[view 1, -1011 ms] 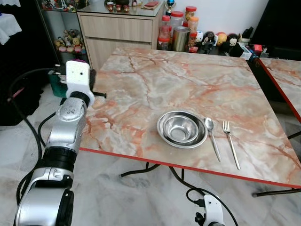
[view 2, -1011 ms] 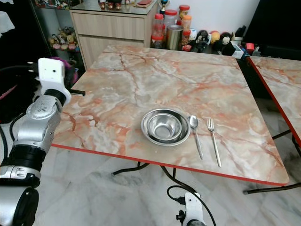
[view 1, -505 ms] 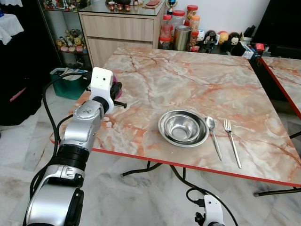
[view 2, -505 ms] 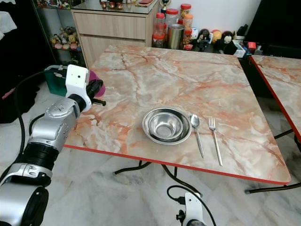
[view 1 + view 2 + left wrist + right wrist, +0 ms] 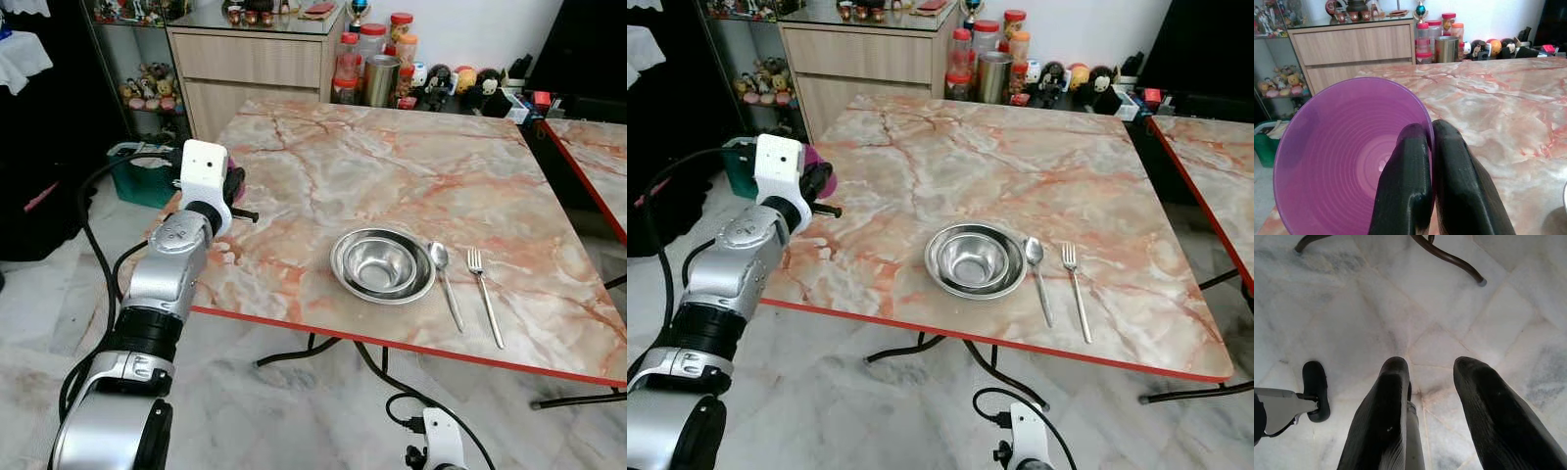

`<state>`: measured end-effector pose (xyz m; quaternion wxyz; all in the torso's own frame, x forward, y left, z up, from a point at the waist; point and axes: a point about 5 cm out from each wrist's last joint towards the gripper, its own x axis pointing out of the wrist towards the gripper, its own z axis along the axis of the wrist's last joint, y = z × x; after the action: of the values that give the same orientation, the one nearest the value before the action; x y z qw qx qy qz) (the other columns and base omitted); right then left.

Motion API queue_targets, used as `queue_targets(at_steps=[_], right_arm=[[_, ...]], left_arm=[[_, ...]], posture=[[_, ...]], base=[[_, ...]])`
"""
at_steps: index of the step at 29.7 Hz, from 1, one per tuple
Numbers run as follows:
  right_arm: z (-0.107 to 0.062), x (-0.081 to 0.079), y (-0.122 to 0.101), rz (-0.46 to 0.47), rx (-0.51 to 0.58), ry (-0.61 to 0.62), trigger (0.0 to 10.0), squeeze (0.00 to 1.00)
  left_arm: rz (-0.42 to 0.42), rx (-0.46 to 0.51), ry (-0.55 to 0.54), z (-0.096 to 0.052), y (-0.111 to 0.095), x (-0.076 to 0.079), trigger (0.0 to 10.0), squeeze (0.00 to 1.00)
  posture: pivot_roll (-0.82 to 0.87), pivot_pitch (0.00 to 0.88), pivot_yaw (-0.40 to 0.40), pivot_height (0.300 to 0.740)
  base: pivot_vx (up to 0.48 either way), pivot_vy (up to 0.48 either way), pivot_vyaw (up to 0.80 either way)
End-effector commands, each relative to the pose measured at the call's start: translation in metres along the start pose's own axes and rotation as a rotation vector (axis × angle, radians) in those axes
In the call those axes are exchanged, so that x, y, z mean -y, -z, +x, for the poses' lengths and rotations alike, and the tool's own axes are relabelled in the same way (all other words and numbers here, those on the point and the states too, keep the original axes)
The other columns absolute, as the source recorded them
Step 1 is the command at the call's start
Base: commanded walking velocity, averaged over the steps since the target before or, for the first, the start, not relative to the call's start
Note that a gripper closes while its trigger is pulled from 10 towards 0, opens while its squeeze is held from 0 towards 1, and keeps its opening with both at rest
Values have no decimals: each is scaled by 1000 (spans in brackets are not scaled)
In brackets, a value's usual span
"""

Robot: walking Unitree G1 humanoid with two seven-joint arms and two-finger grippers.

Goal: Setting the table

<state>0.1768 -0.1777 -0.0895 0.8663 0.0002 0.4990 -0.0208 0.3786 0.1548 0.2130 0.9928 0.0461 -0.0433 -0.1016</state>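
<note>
Holding a purple cup (image 5: 1347, 156) by its rim, my left claw (image 5: 1432, 147) is clenched on it, one finger inside and one outside, at the left edge of the counter (image 5: 392, 186). Nothing lies inside the cup. On the counter I count two steel bowls (image 5: 383, 265), the smaller inside the larger, one spoon (image 5: 444, 281) just beside them and one fork (image 5: 485, 294) next to the spoon. Several jars (image 5: 370, 49) and a metal canister (image 5: 379, 80) stand beyond the far edge. My right claw (image 5: 1432, 382) hangs released over the tiled floor (image 5: 1361, 318).
</note>
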Motion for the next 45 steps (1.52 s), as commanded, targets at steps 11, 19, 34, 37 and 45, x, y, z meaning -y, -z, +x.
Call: queue_targets(at_steps=[11, 19, 34, 37, 45], right_arm=[[-1, 1, 5, 67, -4, 49, 10000, 0], [-1, -1, 5, 69, 5, 31, 10000, 0], [0, -1, 4, 46, -6, 12, 10000, 0], [0, -1, 4, 47, -5, 12, 10000, 0], [0, -2, 3, 42, -5, 5, 10000, 0]], left_arm=[[16, 1, -21, -5, -2, -4, 10000, 0], [18, 3, -16, -5, -4, -3, 10000, 0], [33, -5, 26, -7, -5, -1, 10000, 0], [23, -10, 36, -6, -4, 0, 10000, 0], [-14, -71, 125, -6, -2, 4, 10000, 0]], posture=[[51, 0, -8, 740], [56, 0, -6, 740], [66, 0, -9, 740], [66, 0, -9, 740], [80, 0, -6, 740]], base=[[297, 0, 0], [335, 0, 0], [245, 0, 0], [0, 0, 0], [0, 0, 0]])
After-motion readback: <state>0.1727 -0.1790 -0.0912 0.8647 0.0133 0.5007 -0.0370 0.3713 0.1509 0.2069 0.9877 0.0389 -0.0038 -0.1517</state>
